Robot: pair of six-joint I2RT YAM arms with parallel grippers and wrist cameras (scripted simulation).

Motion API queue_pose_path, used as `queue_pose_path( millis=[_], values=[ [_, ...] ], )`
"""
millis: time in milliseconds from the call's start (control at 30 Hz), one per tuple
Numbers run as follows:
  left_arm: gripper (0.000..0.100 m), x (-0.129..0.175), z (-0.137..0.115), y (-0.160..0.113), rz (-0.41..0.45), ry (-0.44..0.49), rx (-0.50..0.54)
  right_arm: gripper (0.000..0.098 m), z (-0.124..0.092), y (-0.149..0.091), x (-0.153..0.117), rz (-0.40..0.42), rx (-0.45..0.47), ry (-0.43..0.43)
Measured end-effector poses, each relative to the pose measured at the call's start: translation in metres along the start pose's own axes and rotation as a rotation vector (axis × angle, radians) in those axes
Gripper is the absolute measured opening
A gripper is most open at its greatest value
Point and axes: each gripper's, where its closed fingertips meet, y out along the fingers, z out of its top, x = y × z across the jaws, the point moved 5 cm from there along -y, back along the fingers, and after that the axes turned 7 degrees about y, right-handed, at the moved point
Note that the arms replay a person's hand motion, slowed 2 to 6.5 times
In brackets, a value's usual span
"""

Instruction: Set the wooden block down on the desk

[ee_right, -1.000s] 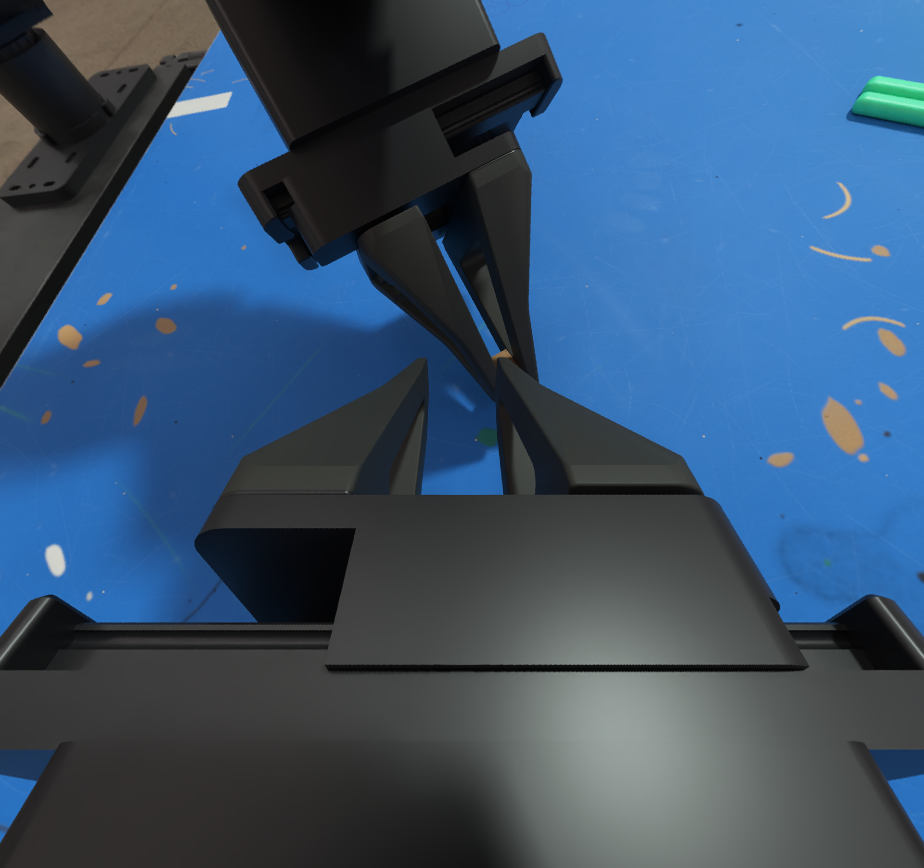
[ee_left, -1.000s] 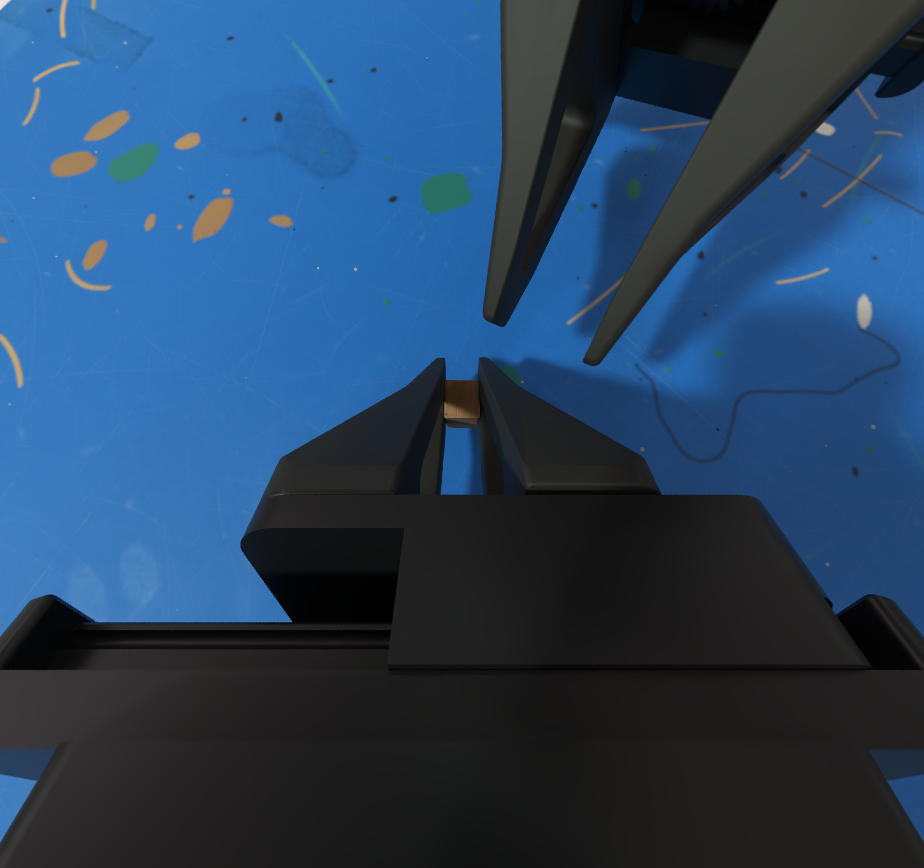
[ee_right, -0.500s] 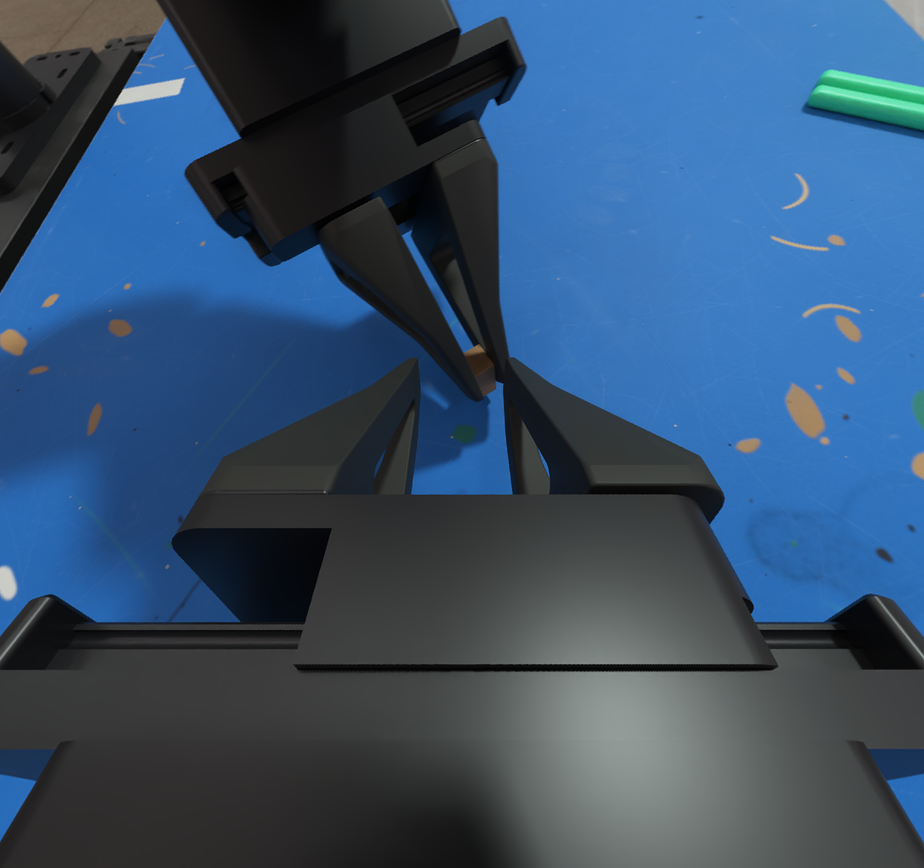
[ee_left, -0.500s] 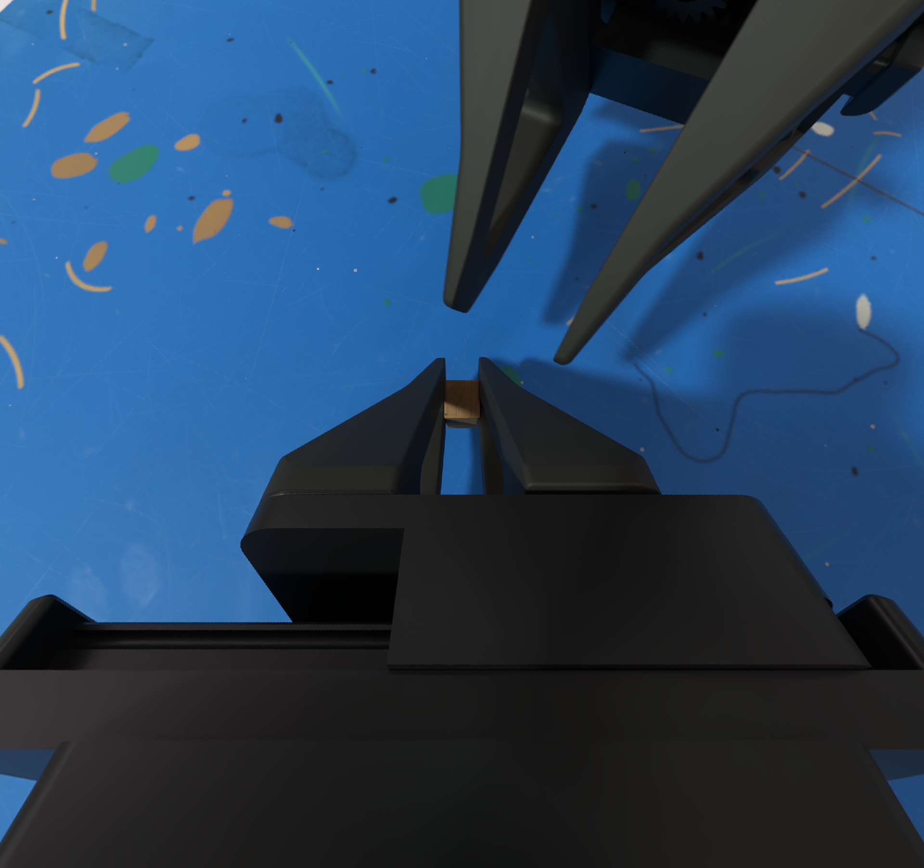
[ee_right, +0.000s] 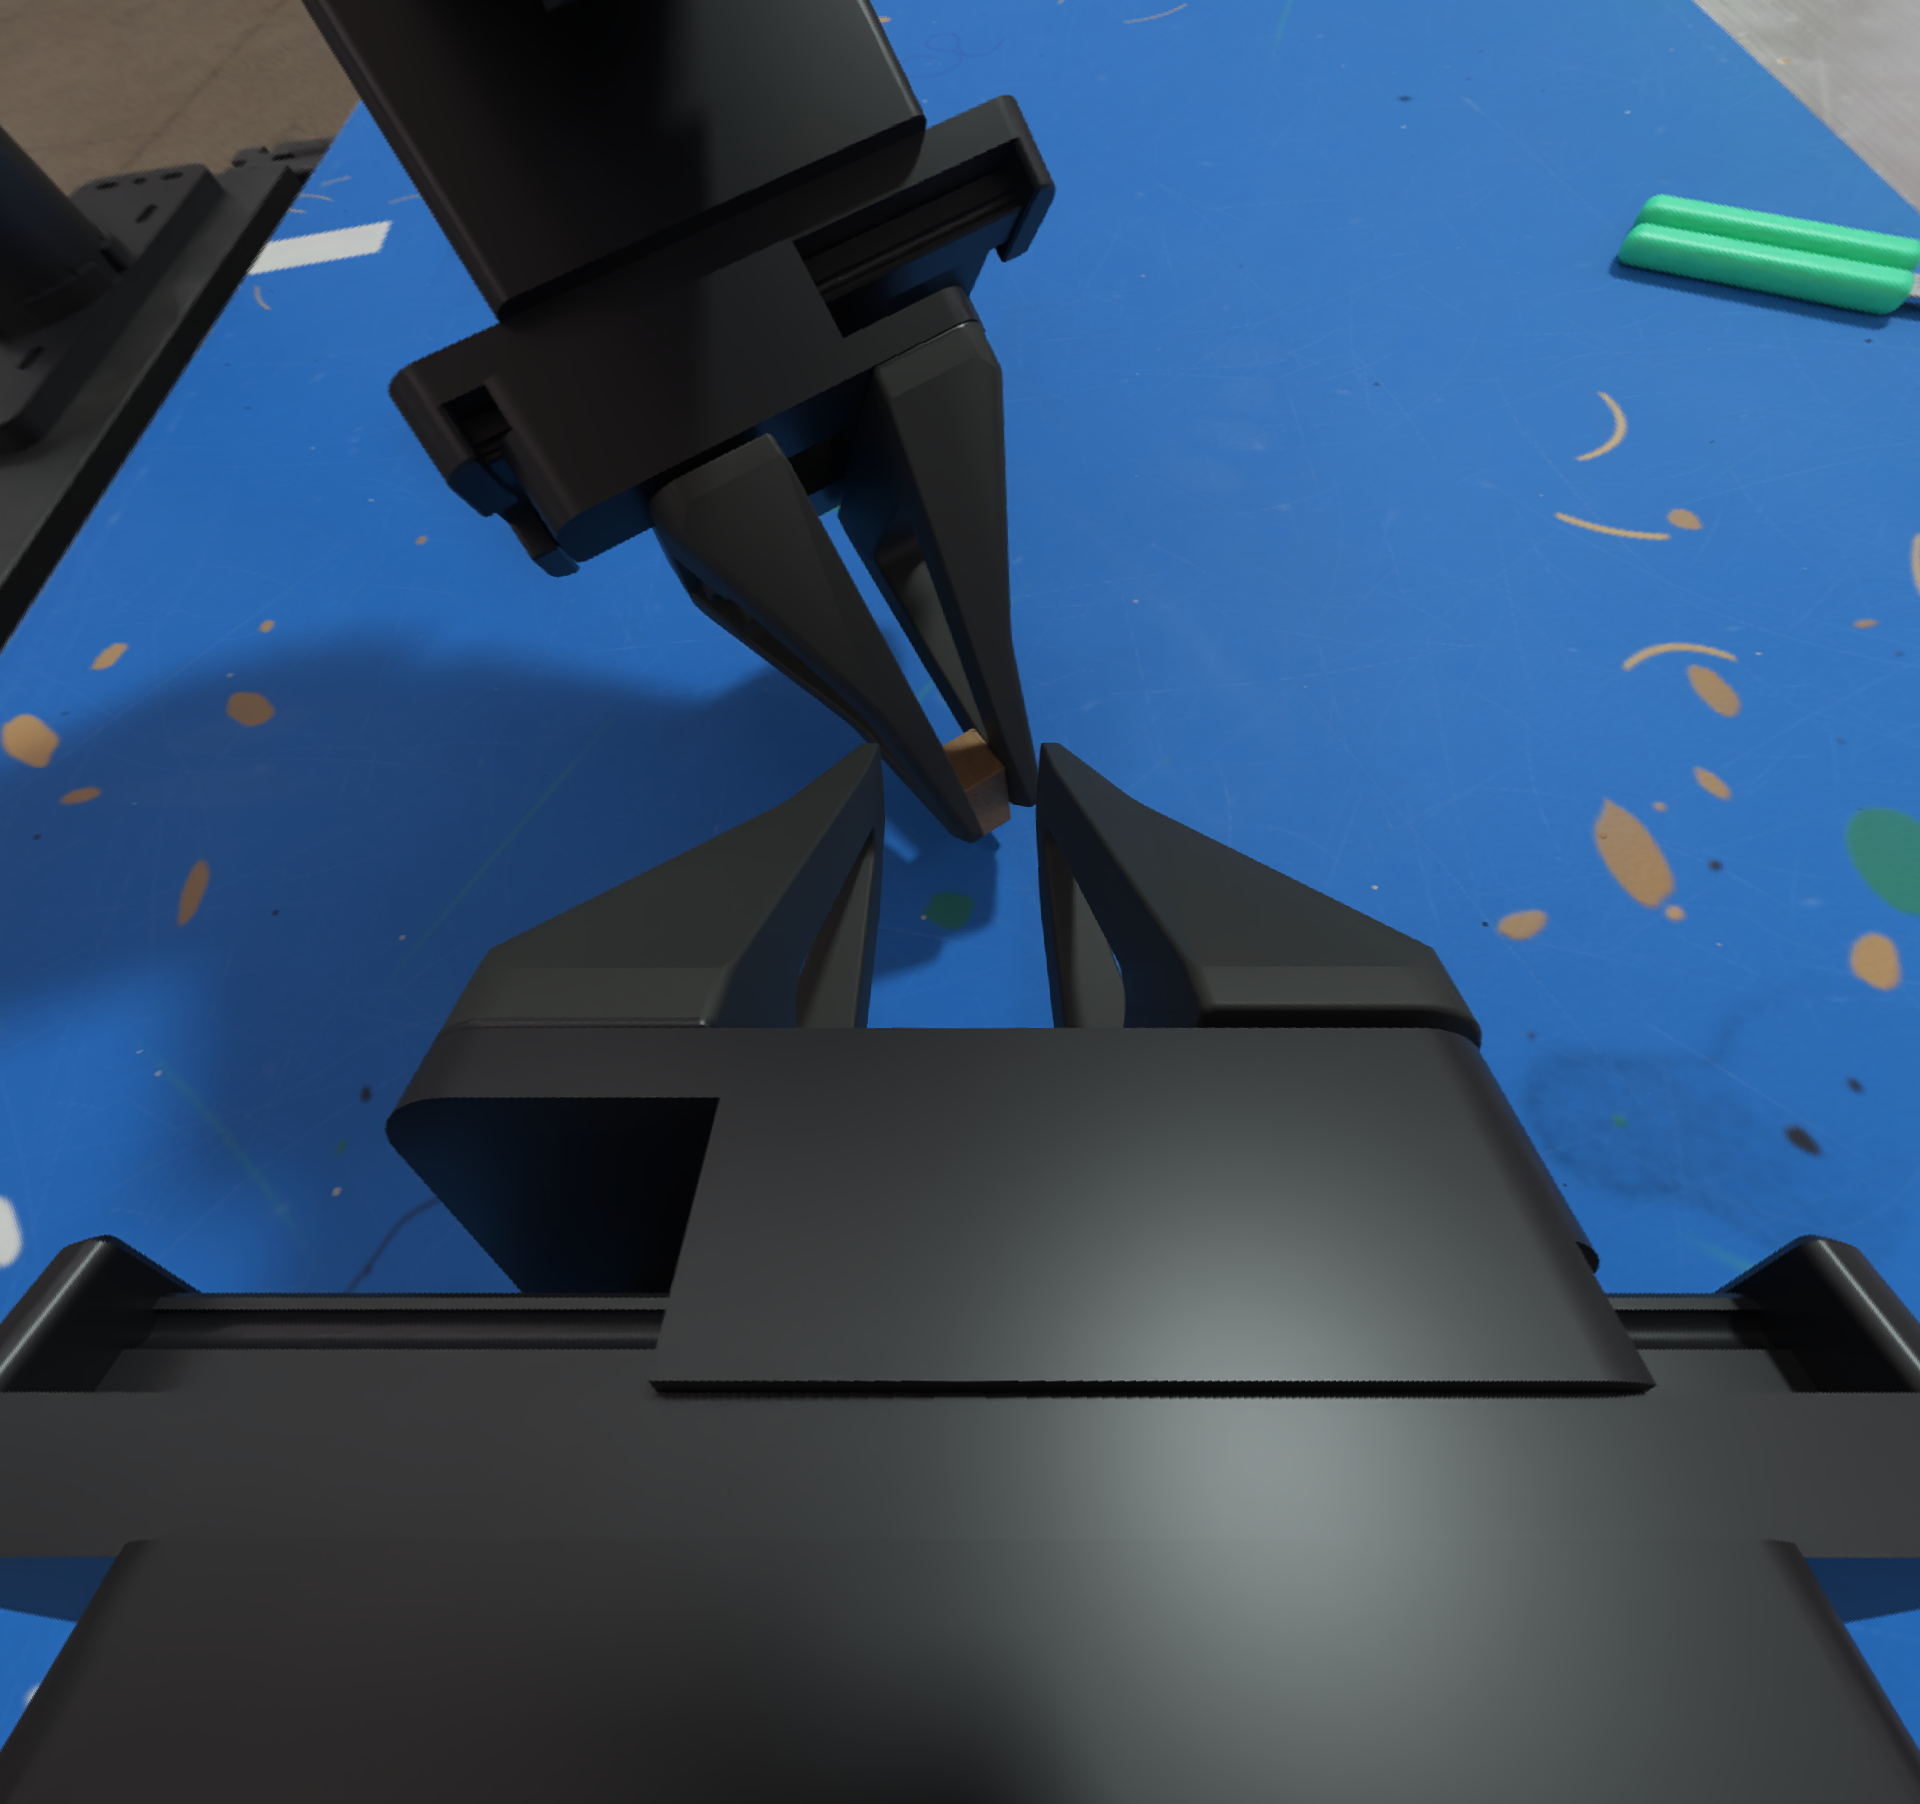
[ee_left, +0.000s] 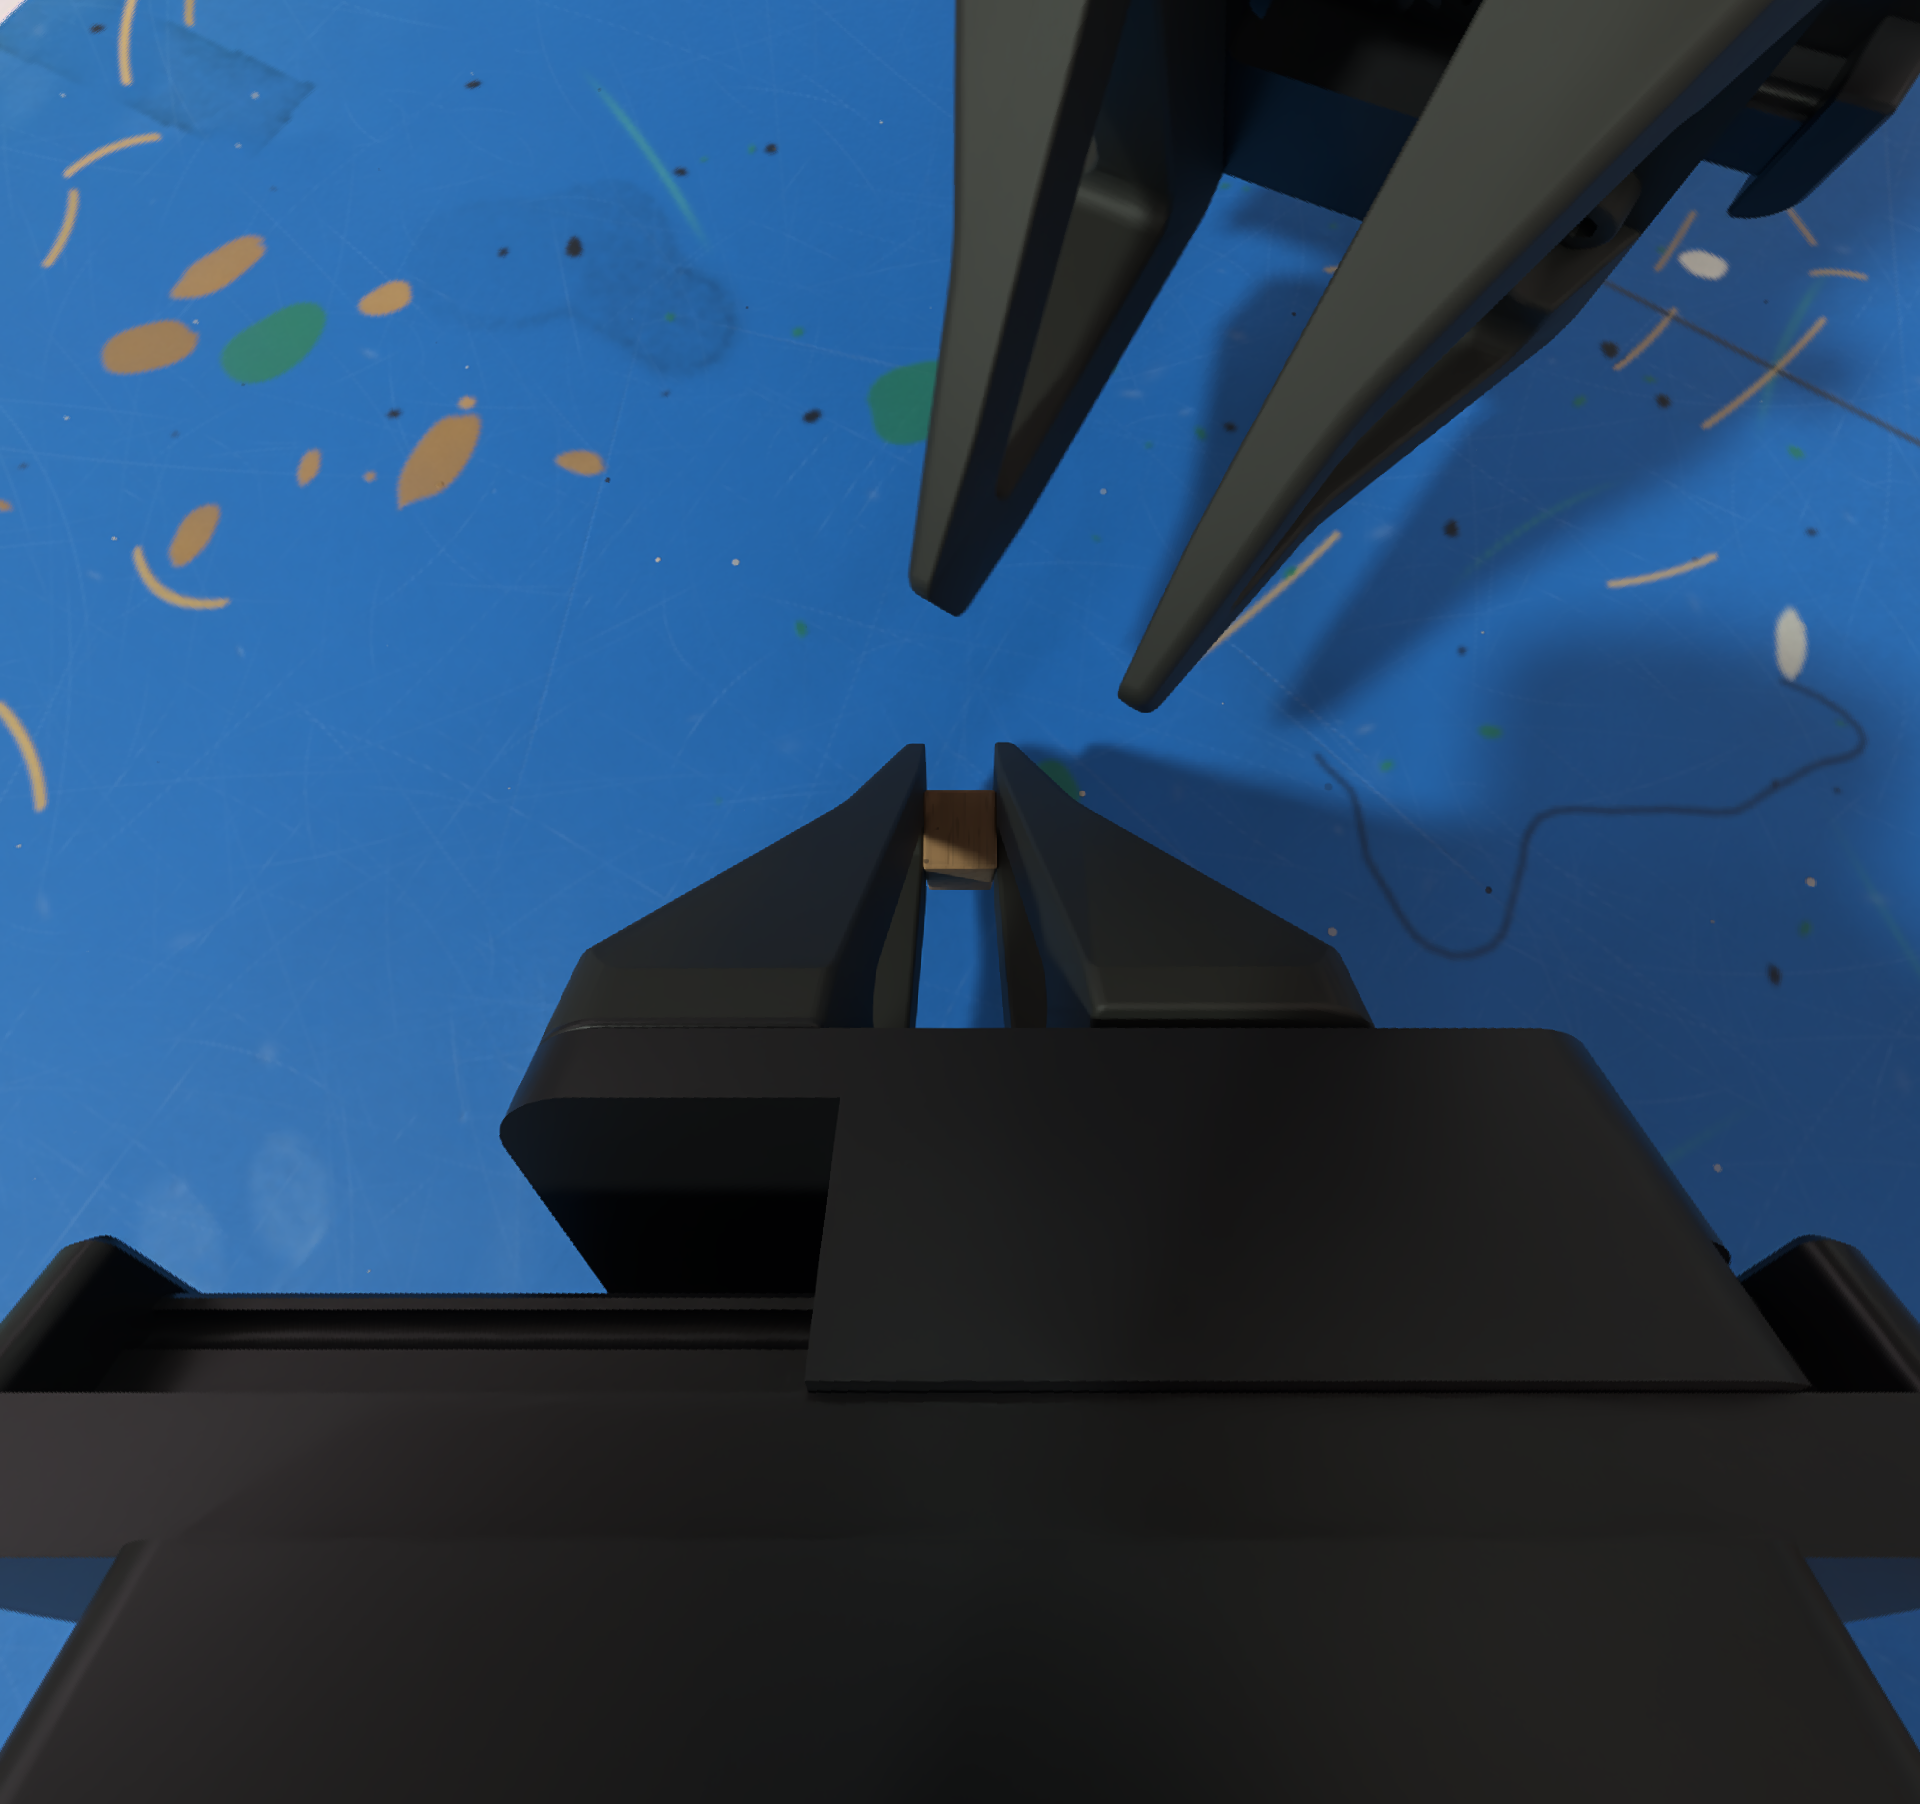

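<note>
Blue desk (ee_left: 520, 819); one wooden block (ee_left: 958, 827) pinched by left hand (ee_left: 959, 746).

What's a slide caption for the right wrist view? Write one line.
Left gripper pinches the wooden block just above the blue desk; right gripper open beside it.

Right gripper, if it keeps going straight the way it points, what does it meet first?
Probably the left gripper and the block it holds: both sit just past the open right gripper, between its fingers. Depth is unclear; the blue desk lies beyond.
</note>
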Motion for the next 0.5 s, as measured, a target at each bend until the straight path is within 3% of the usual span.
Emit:
queue_pose_path(
  millis=[200, 367, 500],
  values=[
    [0.011, 0.0002, -0.0002, -0.0001, -0.003, 0.001, 0.000, 0.0305, -0.0023, 0.0048, 0.0001, -0.027, -0.041, -0.025],
    [0.027, 0.0002, -0.0015, -0.0004, -0.008, 0.002, -0.006, 0.0319, -0.0042, 0.0087, -0.0023, -0.029, -0.070, -0.052],
    [0.031, 0.0002, -0.0023, -0.0009, -0.015, 0.007, -0.011, 0.0320, -0.0033, 0.0085, -0.0026, -0.029, -0.070, -0.060]
  ],
)
